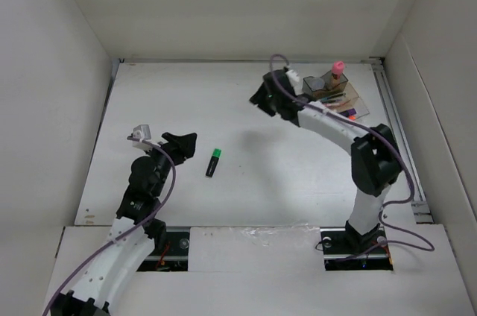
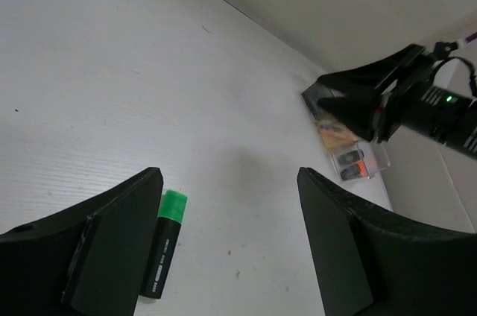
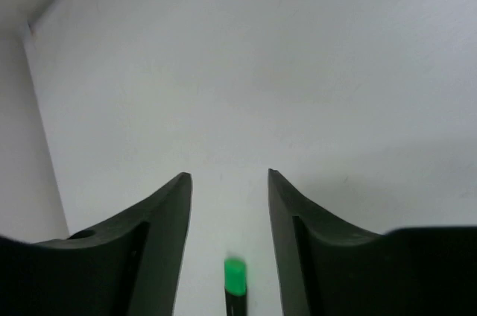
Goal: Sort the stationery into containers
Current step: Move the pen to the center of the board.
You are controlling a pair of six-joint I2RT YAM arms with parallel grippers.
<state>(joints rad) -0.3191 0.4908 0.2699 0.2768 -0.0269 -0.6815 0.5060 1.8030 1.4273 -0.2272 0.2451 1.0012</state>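
With right gripper opening and empty, shift toward green-capped black plastic highlighter (image 2: 164, 245) near left gripper. Straddle barrel, then close.

Bright, even light; soft shadows.

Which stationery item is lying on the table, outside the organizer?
The green-and-black highlighter, flat on the table near the left arm's fingers; the rest sit in the organizer.

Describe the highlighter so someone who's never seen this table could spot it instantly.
On the white table, look just right of the left hand. The highlighter lies there alone, black with a green cap; the rest sits in the clear organizer far right.
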